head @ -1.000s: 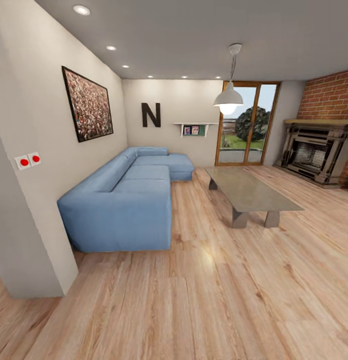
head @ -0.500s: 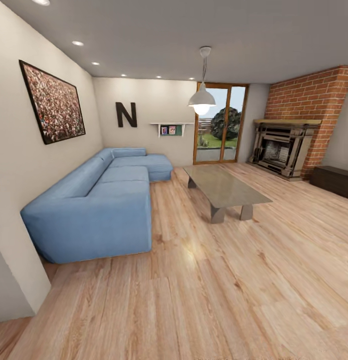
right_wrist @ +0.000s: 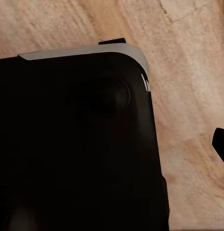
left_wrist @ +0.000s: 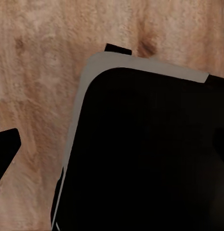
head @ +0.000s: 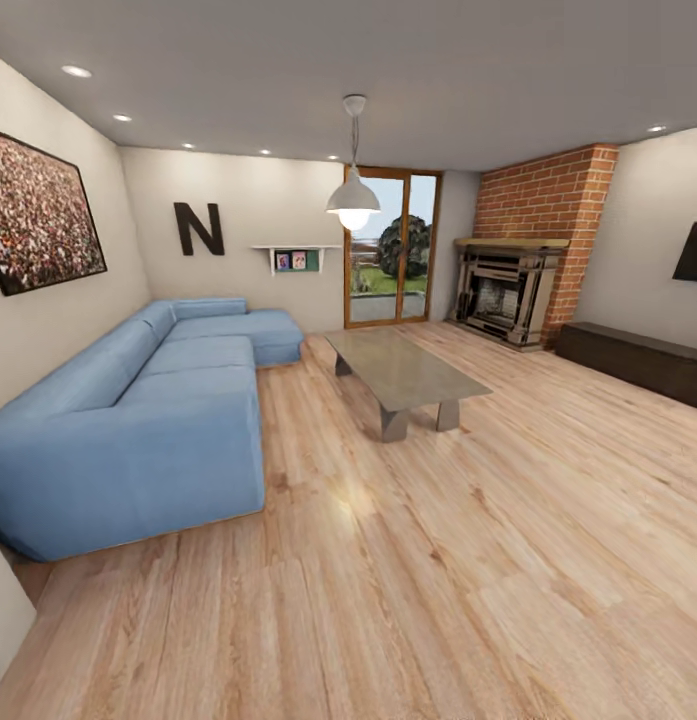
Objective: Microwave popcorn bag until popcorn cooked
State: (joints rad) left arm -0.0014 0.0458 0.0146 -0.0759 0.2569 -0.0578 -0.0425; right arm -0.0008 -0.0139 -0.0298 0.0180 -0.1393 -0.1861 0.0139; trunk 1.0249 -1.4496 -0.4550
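You are in a living room with a blue sofa (head: 138,420) and a table (head: 406,372), so no kitchen yet. I cannot tell if your grippers are open, since dark robot body (left_wrist: 150,154) blocks both wrist views.

The head view looks into a living room rather than a kitchen: a blue corner sofa (head: 138,400) along one wall, a low grey coffee table (head: 403,375) on the light wood floor (head: 438,580), a brick fireplace (head: 513,290) and a glazed door (head: 388,250) at the far end. Both wrist views look down on a black, grey-edged body (left_wrist: 145,154) over the same wood floor.
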